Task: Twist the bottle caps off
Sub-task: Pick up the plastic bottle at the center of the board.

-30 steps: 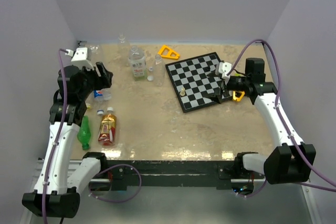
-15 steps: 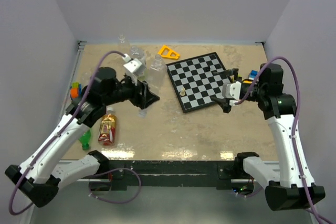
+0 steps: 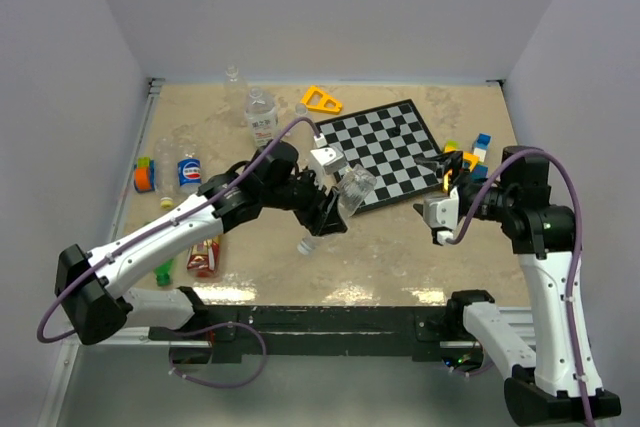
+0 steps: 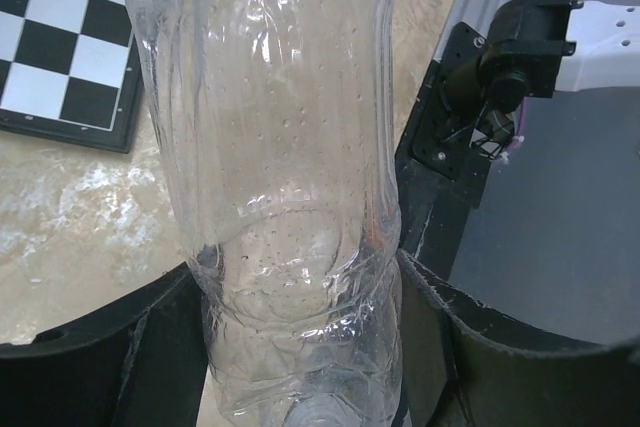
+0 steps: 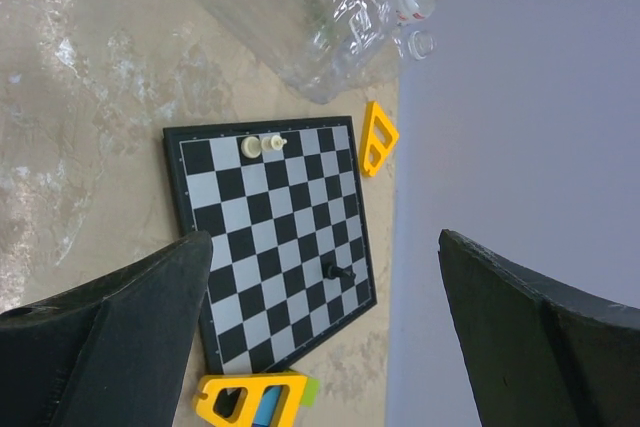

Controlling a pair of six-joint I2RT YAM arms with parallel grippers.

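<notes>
My left gripper (image 3: 328,209) is shut on a clear unlabelled bottle (image 3: 355,187) and holds it tilted above the table's middle. In the left wrist view the bottle (image 4: 285,167) fills the space between the two black fingers (image 4: 130,347). Its narrow end (image 3: 308,245) sticks out below the gripper; a white cap sits there. My right gripper (image 3: 435,199) hangs wide open just right of the bottle, empty, facing the bottle (image 5: 290,17). Other bottles rest at the back (image 3: 260,117) and along the left (image 3: 188,172).
A chessboard (image 3: 385,147) with a few pieces lies at the back right. A yellow triangular tool (image 3: 320,99) lies behind it and coloured blocks (image 3: 470,155) sit to its right. A red-yellow bottle (image 3: 203,255) and a green one (image 3: 165,269) lie near the left front.
The left arm has swung from the left edge to the table's middle, carrying the clear bottle. The right arm has drawn back off the chessboard toward the front right, its jaws still open.
</notes>
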